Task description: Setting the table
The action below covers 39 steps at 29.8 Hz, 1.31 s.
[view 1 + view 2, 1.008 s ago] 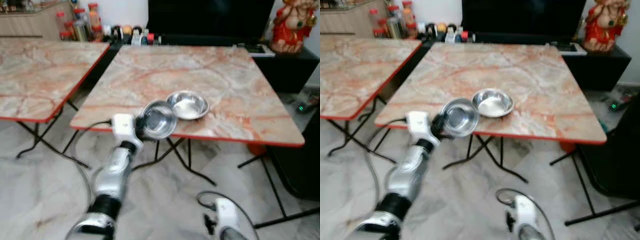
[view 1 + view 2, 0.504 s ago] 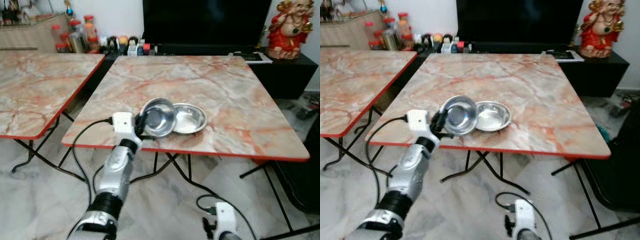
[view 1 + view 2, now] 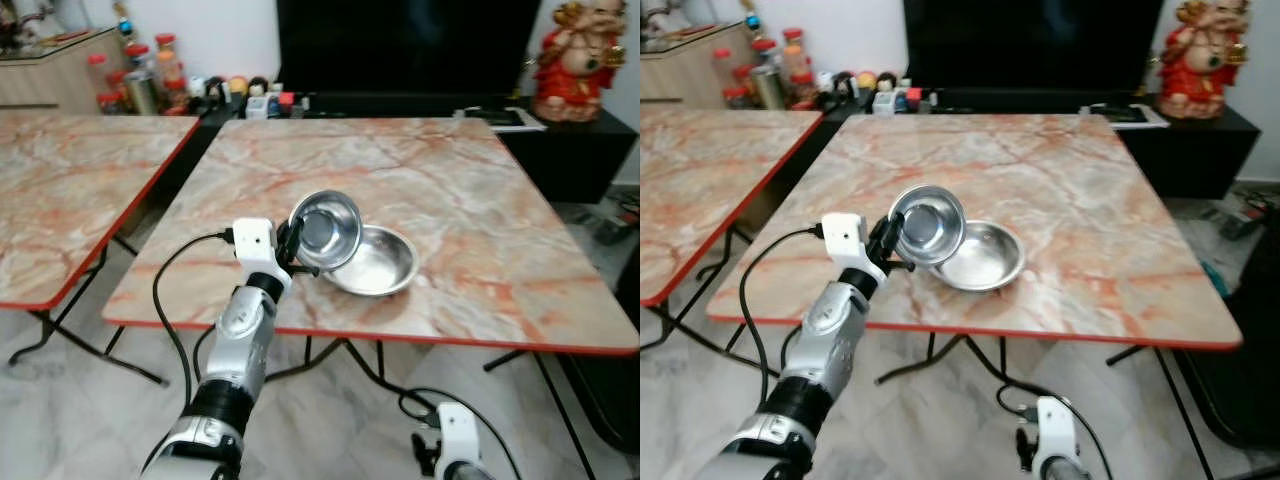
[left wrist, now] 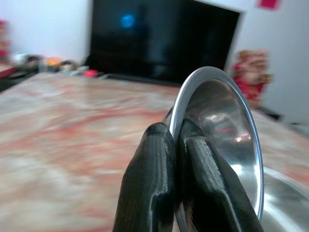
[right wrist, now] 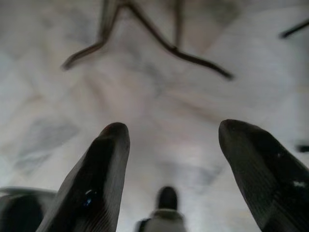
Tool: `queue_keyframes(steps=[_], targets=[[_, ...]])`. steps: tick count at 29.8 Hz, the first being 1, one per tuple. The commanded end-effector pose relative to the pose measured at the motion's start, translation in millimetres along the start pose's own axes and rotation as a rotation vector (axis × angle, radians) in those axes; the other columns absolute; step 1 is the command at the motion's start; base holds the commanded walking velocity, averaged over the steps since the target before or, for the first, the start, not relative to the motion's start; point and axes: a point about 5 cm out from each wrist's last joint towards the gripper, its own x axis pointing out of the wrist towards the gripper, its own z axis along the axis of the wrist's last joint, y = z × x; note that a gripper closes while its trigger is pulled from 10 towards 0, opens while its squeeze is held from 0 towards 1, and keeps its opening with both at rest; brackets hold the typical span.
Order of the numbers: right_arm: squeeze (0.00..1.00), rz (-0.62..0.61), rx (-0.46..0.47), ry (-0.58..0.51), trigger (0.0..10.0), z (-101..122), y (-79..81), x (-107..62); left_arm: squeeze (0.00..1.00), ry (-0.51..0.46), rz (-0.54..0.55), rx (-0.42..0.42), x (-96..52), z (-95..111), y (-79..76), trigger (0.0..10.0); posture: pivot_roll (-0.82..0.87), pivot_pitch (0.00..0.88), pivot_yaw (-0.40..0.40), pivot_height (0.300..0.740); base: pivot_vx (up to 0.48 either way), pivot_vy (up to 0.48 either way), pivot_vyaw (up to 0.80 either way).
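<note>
1. Far left: second marble-look table (image 3: 60, 190), red edge, nothing of the task on it. Jars & bottles (image 3: 150, 75) crowd the shelf behind it.
2. Left arm reaches up over the near edge of the main table (image 3: 480, 260). Left gripper (image 3: 292, 245) is clamped on the rim of a small steel bowl (image 3: 325, 230); wrist cam shows both black fingers (image 4: 152, 179) pinching the thin lip, one inside, one outside.
3. That held bowl is tipped almost on edge, mouth facing across the table, hanging just above the left rim of a second steel bowl (image 3: 375, 262). Can't tell if the two touch.
4. Second bowl sits flat on the table, near the front edge, roughly mid-width. Rest of the tabletop is bare marble pattern.
5. Handling, my guess: thin stainless, light, stiff, won't break, but polished & slick. A rim pinch lets it swing or slip, so a firm squeeze seems needed. Rim is the only real hold; the sides are too smooth & curved.
6. Risk: set down tilted, it could clang on the other bowl or end up nested in it rather than beside it.
7. Right gripper (image 5: 169, 159) hangs idle low by the floor, fingers spread wide, holding nothing; tiles & table legs below it.
8. Back, about the middle: dark TV (image 3: 400, 45); far right, red figurine (image 3: 580, 60) on a black unit.
</note>
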Motion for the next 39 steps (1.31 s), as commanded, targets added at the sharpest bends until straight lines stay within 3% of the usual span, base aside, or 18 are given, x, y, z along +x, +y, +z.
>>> queue_keyframes(steps=[1, 8, 17, 23, 39], targets=[[0.0, -0.019, 0.005, -0.005, 10.0, 2.2, -6.8, -0.3, 0.0, -0.013, -0.01, -0.007, 2.5, 3.4, -4.0, 10.0, -0.04, 0.0, 0.01, 0.728, 0.36, 0.0, 0.0], [0.0, -0.015, 0.005, -0.003, 10.0, 2.0, -6.4, -0.2, 0.0, -0.008, -0.014, -0.007, 2.5, 2.7, -5.1, 10.0, -0.04, 0.0, 0.01, 0.728, 0.352, 0.0, 0.0], [0.0, -0.01, 0.004, 0.003, 10.0, -0.1, -5.8, -0.6, 0.0, -0.015, -0.02, -0.047, 1.2, 2.0, -7.4, 10.0, -0.04, 0.0, 0.009, 0.728, 0.0, 0.0, 0.0], [0.0, -0.006, 0.002, 0.006, 10.0, -1.4, -5.7, -0.9, 0.0, -0.008, -0.029, -0.028, 0.7, 1.2, -8.5, 10.0, -0.04, 0.0, 0.011, 0.728, 0.0, 0.0, 0.0], [0.0, 0.001, 0.001, 0.009, 10.0, -1.8, -3.1, -0.7, 0.0, -0.013, -0.033, -0.024, 1.4, 3.5, -7.7, 10.0, -0.03, 0.0, 0.014, 0.728, 0.0, -0.292, 0.0]])
